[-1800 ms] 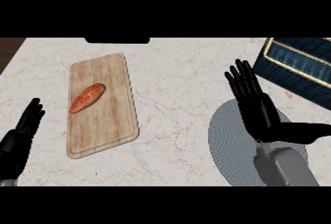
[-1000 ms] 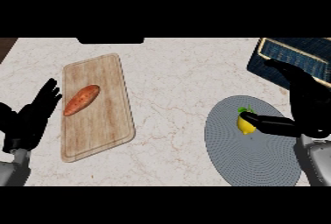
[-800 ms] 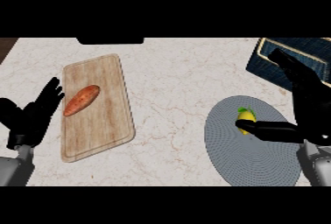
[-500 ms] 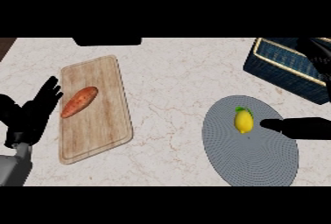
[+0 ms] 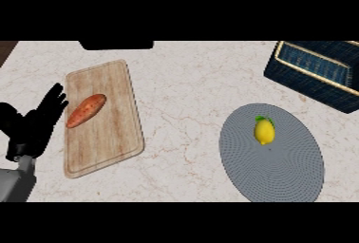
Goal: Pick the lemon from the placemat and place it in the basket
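Observation:
A yellow lemon (image 5: 263, 131) with a small green leaf lies on the upper part of a round grey placemat (image 5: 273, 161) at the right of the counter. A dark blue woven basket (image 5: 319, 72) with a tan rim stands at the far right, beyond the placemat. My left hand (image 5: 33, 126) rests open at the left edge, fingers up, beside the cutting board. My right hand is out of view; nothing touches the lemon.
A wooden cutting board (image 5: 103, 116) lies at the left with an orange sweet potato (image 5: 85, 110) on its upper half. Pale marble counter (image 5: 186, 102) spreads between board and placemat. A dark object (image 5: 116, 45) sits at the far edge.
My right hand, which hovered over the placemat by the lemon, has drawn back out of view to the right. The lemon now lies fully exposed. The left hand stayed almost still.

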